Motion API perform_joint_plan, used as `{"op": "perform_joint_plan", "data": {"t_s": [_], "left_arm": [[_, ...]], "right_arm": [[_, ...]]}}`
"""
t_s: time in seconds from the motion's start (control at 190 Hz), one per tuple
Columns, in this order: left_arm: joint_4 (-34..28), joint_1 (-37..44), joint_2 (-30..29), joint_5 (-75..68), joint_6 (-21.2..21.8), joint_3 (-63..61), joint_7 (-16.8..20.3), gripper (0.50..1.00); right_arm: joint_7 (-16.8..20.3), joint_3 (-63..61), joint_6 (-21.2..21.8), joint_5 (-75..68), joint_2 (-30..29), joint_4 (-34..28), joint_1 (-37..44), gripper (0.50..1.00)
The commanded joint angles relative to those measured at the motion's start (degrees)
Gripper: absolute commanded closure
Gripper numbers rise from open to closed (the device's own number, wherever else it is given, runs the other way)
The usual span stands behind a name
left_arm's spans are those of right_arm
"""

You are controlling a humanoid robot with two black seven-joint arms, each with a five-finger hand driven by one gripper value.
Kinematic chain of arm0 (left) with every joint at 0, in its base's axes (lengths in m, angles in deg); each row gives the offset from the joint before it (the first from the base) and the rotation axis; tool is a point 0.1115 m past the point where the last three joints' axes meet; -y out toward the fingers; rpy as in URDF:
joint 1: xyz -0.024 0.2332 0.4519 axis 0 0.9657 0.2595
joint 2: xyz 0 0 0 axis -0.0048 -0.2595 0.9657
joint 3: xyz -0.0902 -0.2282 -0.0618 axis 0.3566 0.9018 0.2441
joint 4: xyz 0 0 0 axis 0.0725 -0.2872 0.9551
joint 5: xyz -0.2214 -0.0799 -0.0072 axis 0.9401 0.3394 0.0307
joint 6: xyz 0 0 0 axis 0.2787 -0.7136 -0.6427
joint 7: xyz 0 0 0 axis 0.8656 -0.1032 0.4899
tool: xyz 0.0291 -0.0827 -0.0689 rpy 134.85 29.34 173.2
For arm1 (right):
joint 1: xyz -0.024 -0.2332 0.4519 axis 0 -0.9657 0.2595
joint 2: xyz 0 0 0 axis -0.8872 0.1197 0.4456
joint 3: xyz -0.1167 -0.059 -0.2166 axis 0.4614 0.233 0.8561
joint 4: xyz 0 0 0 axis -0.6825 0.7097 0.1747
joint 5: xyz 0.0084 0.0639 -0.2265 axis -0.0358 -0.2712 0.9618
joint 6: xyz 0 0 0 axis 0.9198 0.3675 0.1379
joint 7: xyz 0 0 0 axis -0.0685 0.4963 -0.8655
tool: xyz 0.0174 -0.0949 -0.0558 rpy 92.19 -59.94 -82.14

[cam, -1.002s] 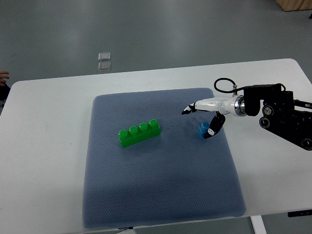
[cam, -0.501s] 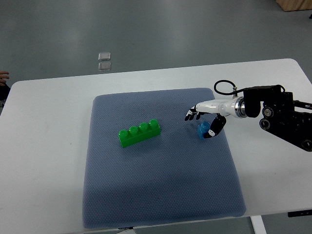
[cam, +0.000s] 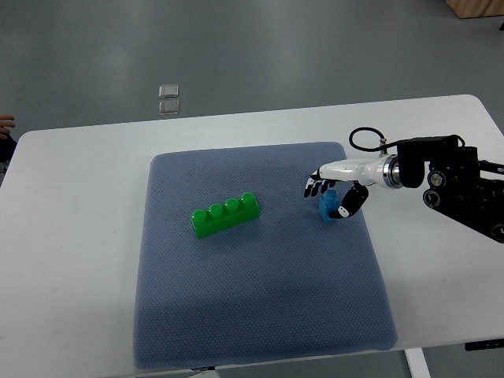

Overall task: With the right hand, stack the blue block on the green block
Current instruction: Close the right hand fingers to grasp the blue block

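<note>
A small blue block (cam: pixel 327 205) lies on the right side of the grey-blue mat (cam: pixel 252 315). My right hand (cam: pixel 328 197) reaches in from the right edge and is closing around that block, fingers partly curled near its far side and the thumb (cam: pixel 344 209) pressed on its near right side. The block looks to be resting on the mat, though I cannot be sure. A long green block (cam: pixel 225 214) with a row of studs lies at an angle near the mat's middle, well to the left of the hand. The left arm is out of the picture.
The mat covers most of a white table (cam: pixel 71 236). Two small clear squares (cam: pixel 168 98) sit on the floor beyond the far edge. A person's fingers (cam: pixel 5 122) show at the left edge. A black cable loop (cam: pixel 364 140) rises from the right wrist.
The right hand's fingers have curled partway from a stretched pose toward the blue block, and the block has shifted slightly toward the far side with the hand.
</note>
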Motion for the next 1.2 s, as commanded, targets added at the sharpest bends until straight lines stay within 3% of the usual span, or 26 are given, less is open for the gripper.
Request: {"op": "perform_joint_plan", "data": {"t_s": [0.0, 0.38, 0.922, 1.197], "left_arm": [[0.0, -0.01, 0.0, 0.0, 0.0, 0.02, 0.0, 0.5], [0.0, 0.08, 0.0, 0.0, 0.0, 0.02, 0.0, 0.5], [0.0, -0.01, 0.0, 0.0, 0.0, 0.02, 0.0, 0.5], [0.0, -0.01, 0.0, 0.0, 0.0, 0.02, 0.0, 0.5]], "right_arm": [[-0.02, -0.02, 0.1, -0.04, 0.05, -0.15, 0.0, 0.775], [-0.11, -0.02, 0.27, -0.13, 0.14, -0.5, 0.0, 0.814], [-0.28, -0.11, 0.45, -0.13, 0.32, -0.68, -0.09, 0.912], [-0.28, -0.11, 0.36, -0.13, 0.67, -0.68, -0.09, 0.916]]}}
